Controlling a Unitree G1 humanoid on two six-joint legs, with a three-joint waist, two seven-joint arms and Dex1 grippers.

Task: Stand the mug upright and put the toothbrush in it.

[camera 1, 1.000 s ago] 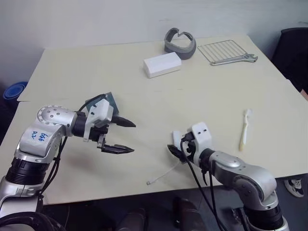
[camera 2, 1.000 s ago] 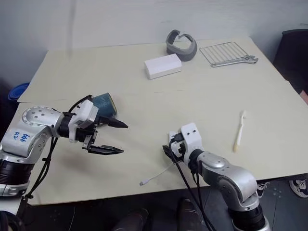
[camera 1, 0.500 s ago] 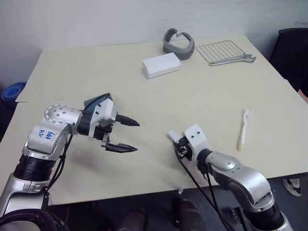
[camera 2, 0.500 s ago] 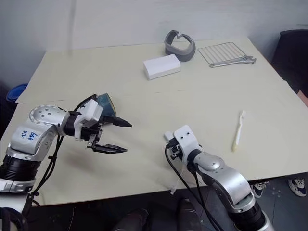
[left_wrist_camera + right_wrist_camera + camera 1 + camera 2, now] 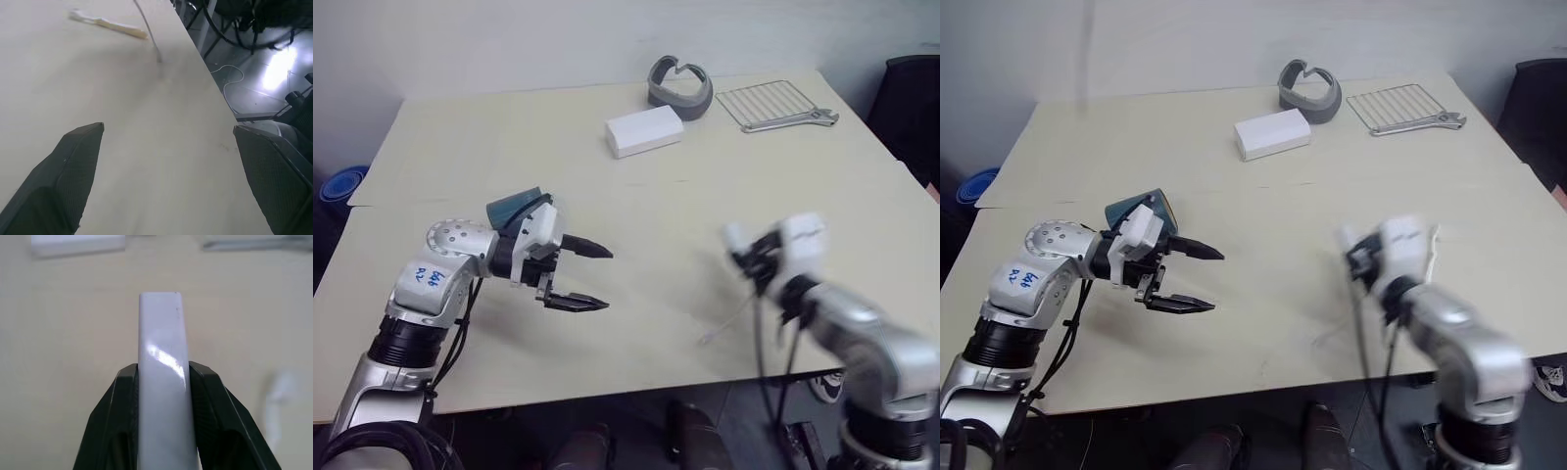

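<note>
Toothbrush lies untouched near the desk edge; right gripper pinches the adapter (seemingly blurred), whose cable could snag it; left gripper spread.

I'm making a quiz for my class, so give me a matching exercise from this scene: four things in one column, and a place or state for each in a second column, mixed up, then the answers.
Things:
1. white adapter
2. left claw
3. wire rack
4. mug

Places or states:
A. far right corner of the table
B. behind the left wrist, partly hidden
C. clamped between the right claw's fingers
D. open, holding nothing

Pairs: 1-C, 2-D, 3-A, 4-B
</note>
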